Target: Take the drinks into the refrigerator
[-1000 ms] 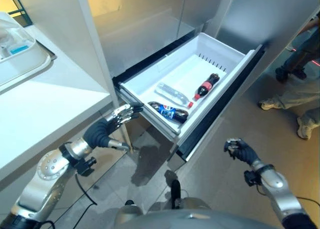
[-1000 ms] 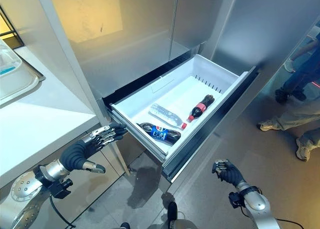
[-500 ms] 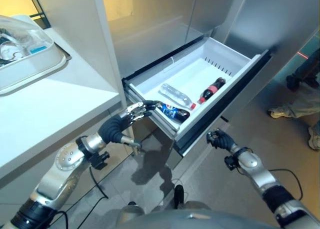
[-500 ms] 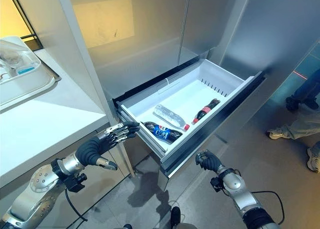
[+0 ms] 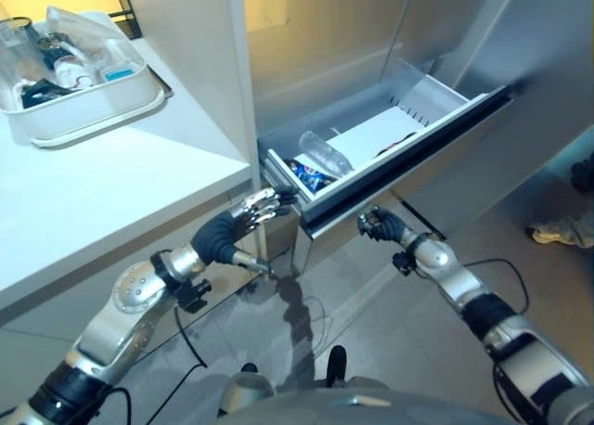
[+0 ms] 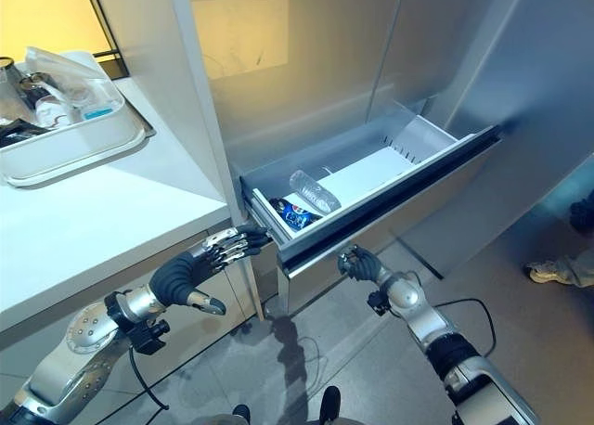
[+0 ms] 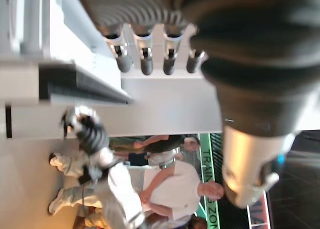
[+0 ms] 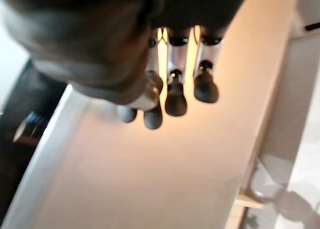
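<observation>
The refrigerator's bottom drawer (image 5: 419, 158) stands partly pulled out. Inside lie a clear water bottle (image 5: 324, 152) and a dark cola bottle with a blue label (image 6: 293, 212); the drawer's front hides whatever lies farther in. My right hand (image 5: 380, 226), fingers curled and holding nothing, rests against the steel drawer front (image 6: 390, 219). My left hand (image 5: 245, 223) hovers with straight fingers (image 7: 145, 59) by the drawer's near left corner, holding nothing.
On the white counter (image 5: 102, 179) at left stands a white tray (image 5: 88, 100) with several small items. A tall white panel (image 6: 195, 100) rises between counter and refrigerator. A person's shoe (image 5: 557, 230) is on the floor at right; a person (image 7: 172, 189) stands beyond.
The drawer has slid well inward, hiding the red-capped bottle. My right hand moved level from over the floor to the drawer front. The camera shifted; the left hand stays by the corner.
</observation>
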